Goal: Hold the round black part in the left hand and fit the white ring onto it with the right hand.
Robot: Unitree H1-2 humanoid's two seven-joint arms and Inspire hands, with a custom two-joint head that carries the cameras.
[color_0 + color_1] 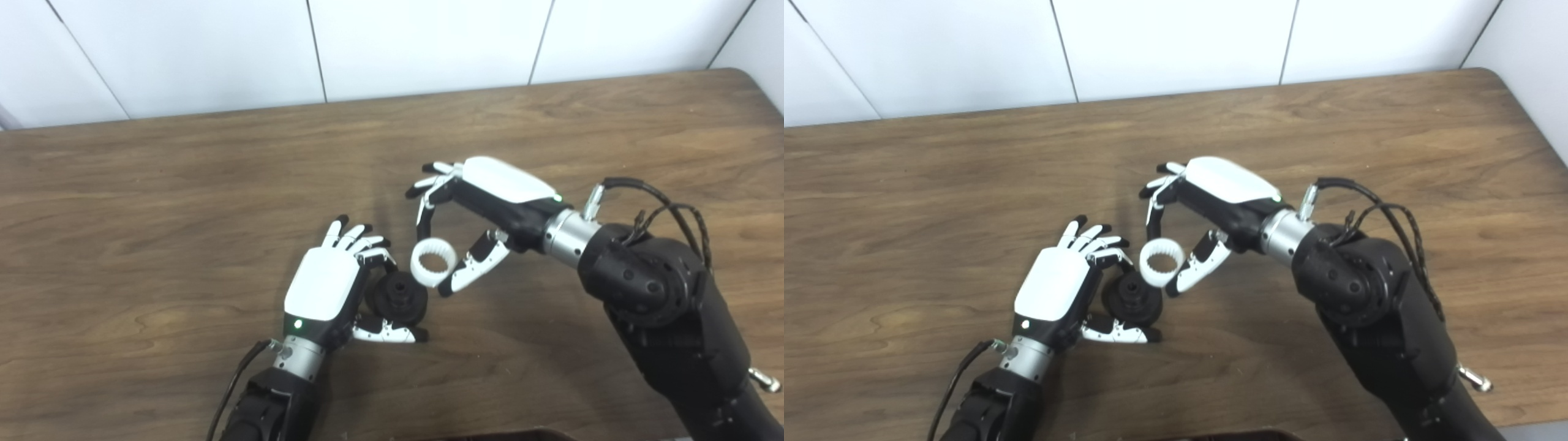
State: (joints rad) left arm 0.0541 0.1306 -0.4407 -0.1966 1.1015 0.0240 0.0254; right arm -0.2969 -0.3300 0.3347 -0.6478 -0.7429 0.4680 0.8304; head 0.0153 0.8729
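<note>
Black round part (399,297) sits low on the wooden table (184,202), pinched between thumb and fingers of my left hand (327,288), hub facing up and right. Just up-right, almost touching it, the white ring (433,263) hangs pinched in my right hand (490,196).

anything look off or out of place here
Nothing stands out. The left robot hand holds the round black part, and the right robot hand pinches the white ring just beside it, not yet seated. The table shows no spill or damage.
</note>
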